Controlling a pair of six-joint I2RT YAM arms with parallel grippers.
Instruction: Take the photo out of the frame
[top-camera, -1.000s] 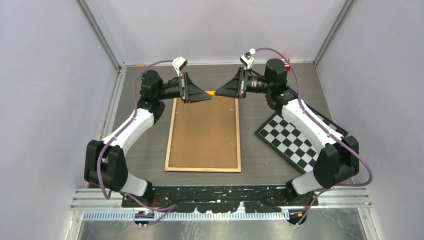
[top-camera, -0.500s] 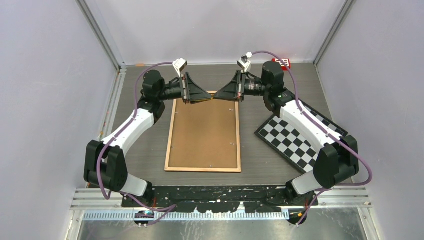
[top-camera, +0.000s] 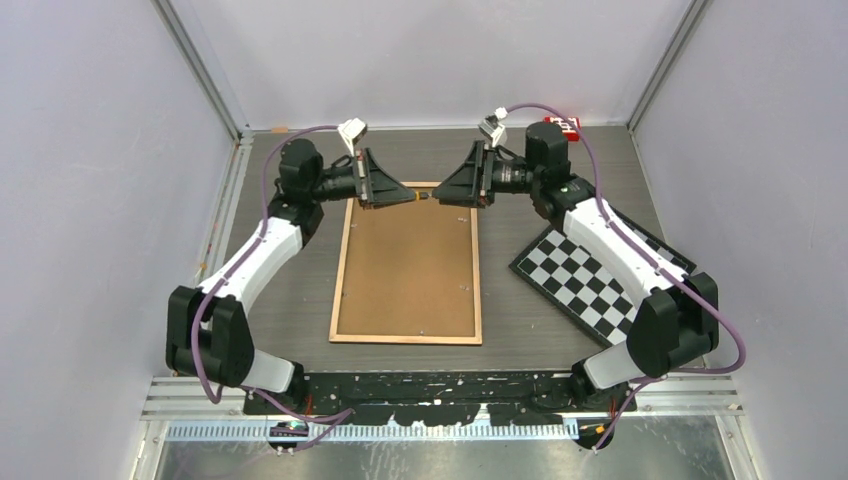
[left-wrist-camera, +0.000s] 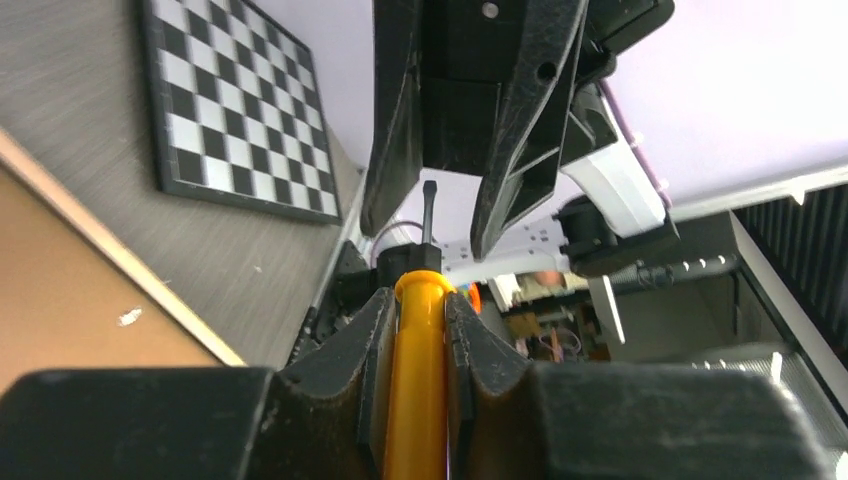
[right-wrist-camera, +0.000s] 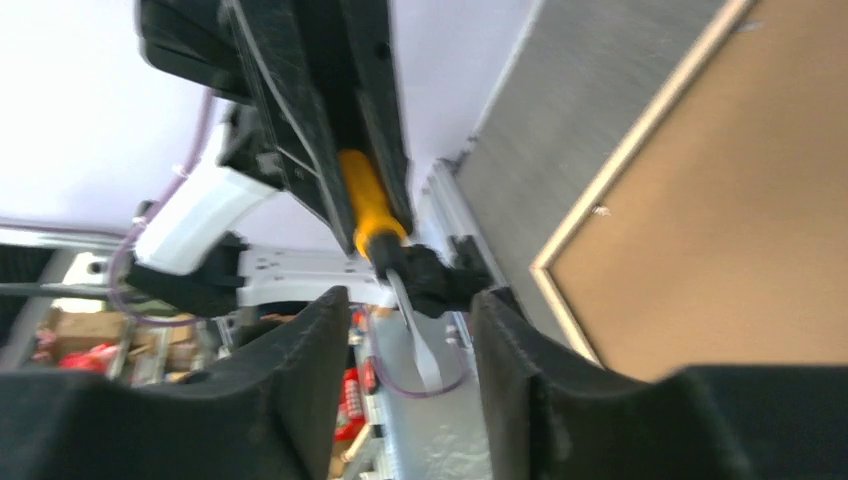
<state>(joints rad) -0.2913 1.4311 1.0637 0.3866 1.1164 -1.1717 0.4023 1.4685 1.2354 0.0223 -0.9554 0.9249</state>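
Observation:
The frame (top-camera: 408, 270) lies back-up on the table, brown board inside a pale wood rim; the wrist views show it too (left-wrist-camera: 70, 290) (right-wrist-camera: 700, 230). The photo is hidden under the board. My left gripper (top-camera: 410, 198) (left-wrist-camera: 420, 330) hovers over the frame's far edge, shut on the yellow handle of a screwdriver (left-wrist-camera: 420, 380) (right-wrist-camera: 365, 205) whose black shaft points at the right gripper. My right gripper (top-camera: 438, 196) (right-wrist-camera: 410, 330) faces it tip to tip and stands open, with the shaft's tip between its fingers.
A black-and-white checkerboard (top-camera: 590, 275) (left-wrist-camera: 235, 100) lies at the right, partly under the right arm. A small red object (top-camera: 565, 124) sits at the back wall. Lilac walls close in on three sides.
The two grippers stayed together over the frame's far edge. The right jaws then opened, while the left stays shut on the screwdriver handle.

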